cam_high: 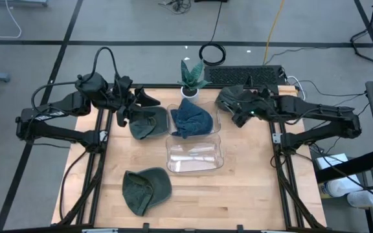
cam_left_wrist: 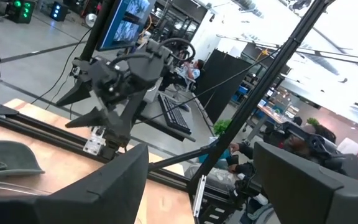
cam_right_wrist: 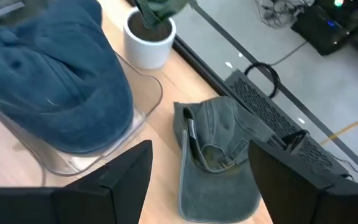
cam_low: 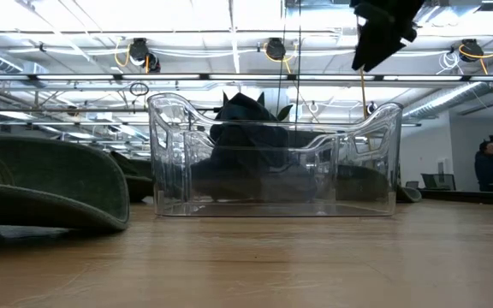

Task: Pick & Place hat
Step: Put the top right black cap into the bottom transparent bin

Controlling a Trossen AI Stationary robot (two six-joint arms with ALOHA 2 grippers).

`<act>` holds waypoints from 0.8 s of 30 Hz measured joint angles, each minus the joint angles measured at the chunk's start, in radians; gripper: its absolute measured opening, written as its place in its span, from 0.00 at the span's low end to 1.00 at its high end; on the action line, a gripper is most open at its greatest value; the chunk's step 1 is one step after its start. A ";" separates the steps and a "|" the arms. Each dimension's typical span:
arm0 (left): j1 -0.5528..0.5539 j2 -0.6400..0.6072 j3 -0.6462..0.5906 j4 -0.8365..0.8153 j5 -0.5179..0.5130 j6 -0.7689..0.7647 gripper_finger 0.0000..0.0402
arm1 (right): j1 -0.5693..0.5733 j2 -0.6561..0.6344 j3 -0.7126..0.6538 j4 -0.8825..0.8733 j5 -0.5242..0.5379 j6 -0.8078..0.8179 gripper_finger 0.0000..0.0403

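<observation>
Beside the clear bin that already holds a blue hat, the right gripper hangs partly open and empty above a grey cap, which likely needs a centred, straight descent onto its crown.

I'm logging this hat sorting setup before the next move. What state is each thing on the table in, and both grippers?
Blue hat: crumpled, in the far clear bin.
Near clear bin: empty.
Green hat: flat on the table, near edge.
Second green hat: on the table, below the left gripper.
Grey cap: lying by the right gripper.
Potted plant: upright.
Left gripper: open.
Right gripper: open.
</observation>
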 joint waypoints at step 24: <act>0.000 0.000 0.000 0.001 -0.001 0.023 0.75 | -0.215 0.061 -0.308 0.205 -0.239 0.064 0.63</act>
